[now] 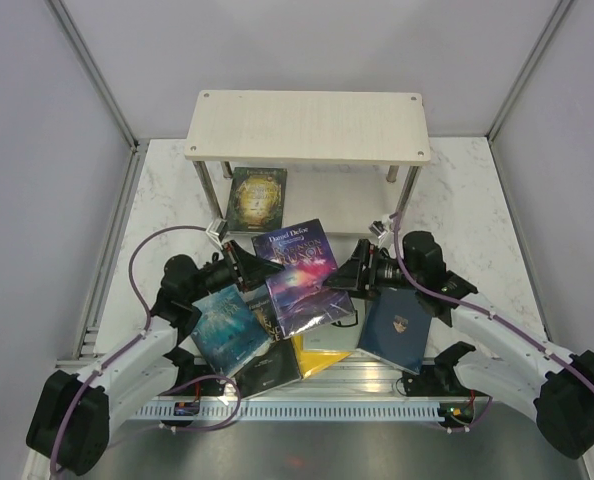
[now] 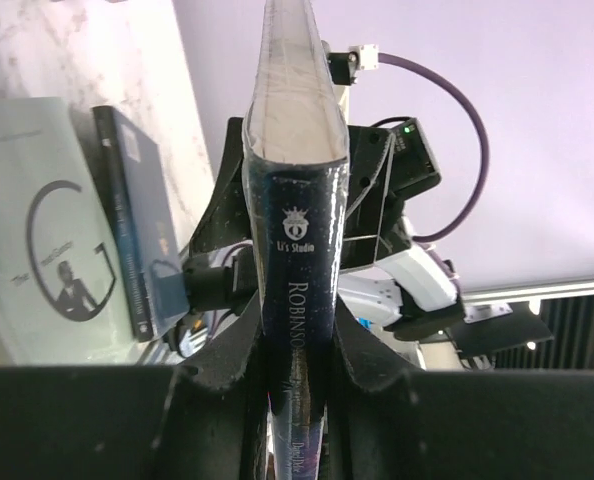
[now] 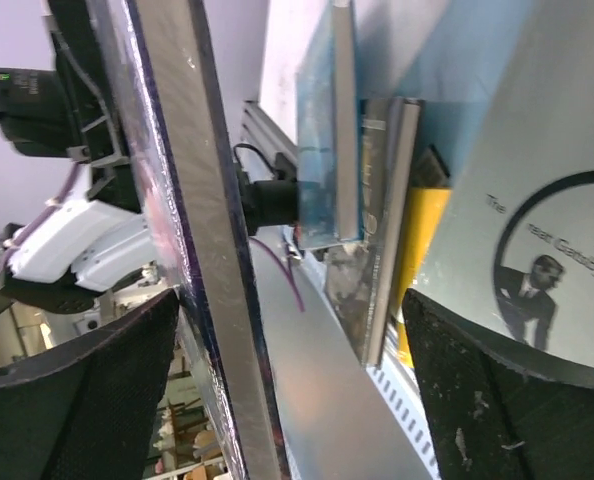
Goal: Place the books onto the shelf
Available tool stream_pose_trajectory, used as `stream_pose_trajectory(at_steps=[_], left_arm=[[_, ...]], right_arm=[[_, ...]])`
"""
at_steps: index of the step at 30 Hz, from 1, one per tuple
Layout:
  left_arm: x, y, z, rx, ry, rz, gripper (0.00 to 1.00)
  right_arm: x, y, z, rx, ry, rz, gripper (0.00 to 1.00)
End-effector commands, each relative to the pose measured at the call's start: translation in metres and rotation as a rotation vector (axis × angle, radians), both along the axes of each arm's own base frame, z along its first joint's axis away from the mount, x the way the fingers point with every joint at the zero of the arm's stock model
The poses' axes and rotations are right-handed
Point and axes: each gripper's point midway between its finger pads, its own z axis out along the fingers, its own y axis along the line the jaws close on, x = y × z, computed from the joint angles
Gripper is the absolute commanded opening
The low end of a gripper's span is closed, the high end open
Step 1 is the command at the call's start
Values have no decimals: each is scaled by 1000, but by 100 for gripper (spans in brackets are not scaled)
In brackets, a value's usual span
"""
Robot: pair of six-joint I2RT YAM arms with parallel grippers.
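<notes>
A purple galaxy book (image 1: pixel 299 275) hangs above the pile, held tilted between the two arms. My left gripper (image 1: pixel 249 262) is shut on its spine (image 2: pixel 297 270), with the jaws pressed against both covers. My right gripper (image 1: pixel 343 278) stands open around the opposite edge. The book's page edge (image 3: pixel 207 250) lies close to the left finger (image 3: pixel 77 380), and the right finger (image 3: pixel 517 380) is well apart from it. The shelf (image 1: pixel 307 125) stands at the back, with a green-gold book (image 1: pixel 257 198) lying on its lower board.
Below the held book lie a teal book (image 1: pixel 225 328), a black one (image 1: pixel 267 368), a yellow one (image 1: pixel 322 355) and a navy one (image 1: pixel 397 325). A white "G" book (image 3: pixel 537 200) shows in the wrist views. A slotted metal rail (image 1: pixel 317 408) runs along the near edge.
</notes>
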Motion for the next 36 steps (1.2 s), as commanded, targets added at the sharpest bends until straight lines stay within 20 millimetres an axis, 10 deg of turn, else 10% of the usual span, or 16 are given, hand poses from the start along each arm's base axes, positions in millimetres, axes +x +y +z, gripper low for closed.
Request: stream_pose_trajectory(at_steps=[1, 14, 18, 25, 36], left_arm=[[-22, 6, 84, -239, -205, -78, 2], [-5, -5, 59, -116, -104, -104, 3], [23, 2, 24, 242, -25, 27, 13], [32, 66, 2, 672, 66, 284, 73], [2, 105, 26, 761, 20, 401, 87]], right_arm=[[-1, 4, 16, 63, -23, 13, 92], [-7, 8, 40, 143, -76, 54, 0], [6, 6, 30, 83, -56, -12, 0], [44, 10, 39, 82, -31, -163, 0], [93, 34, 81, 249, -45, -244, 0]])
